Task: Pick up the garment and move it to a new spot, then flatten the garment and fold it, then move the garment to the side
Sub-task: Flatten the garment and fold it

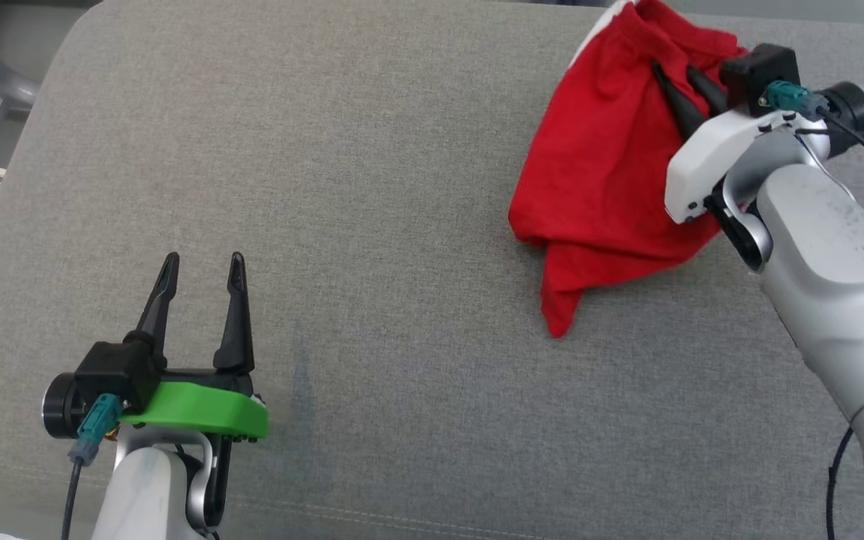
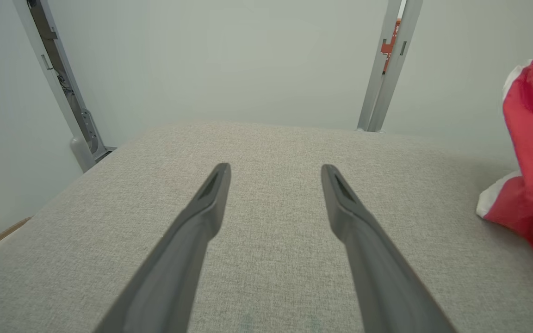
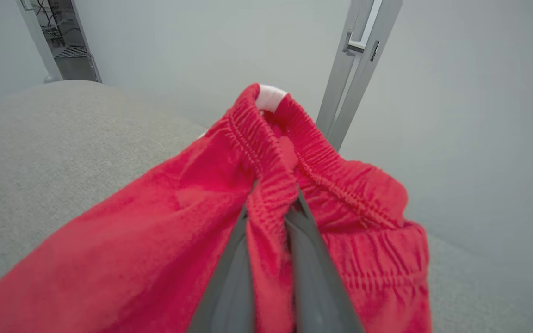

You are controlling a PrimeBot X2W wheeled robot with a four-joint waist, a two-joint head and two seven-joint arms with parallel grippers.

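At the right gripper (image 1: 673, 69), the jaws are closed on the elastic waistband of the red garment (image 1: 597, 172), close to the far edge of the grey cushion (image 1: 402, 187). Leftward, open cushion runs wide to the left gripper (image 1: 204, 259), jaws spread and holding nothing. The garment drapes bunched below the right gripper, its lower end on the cushion.

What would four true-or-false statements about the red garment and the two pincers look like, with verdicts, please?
1. The right pincer is shut on the red fabric garment at its elastic waistband. True.
2. The left pincer grips the garment. False: it stands open over the grey fabric surface, apart from the garment.
3. The garment lies flat and folded. False: it is bunched and crumpled.
4. The garment is on the robot's right. True.
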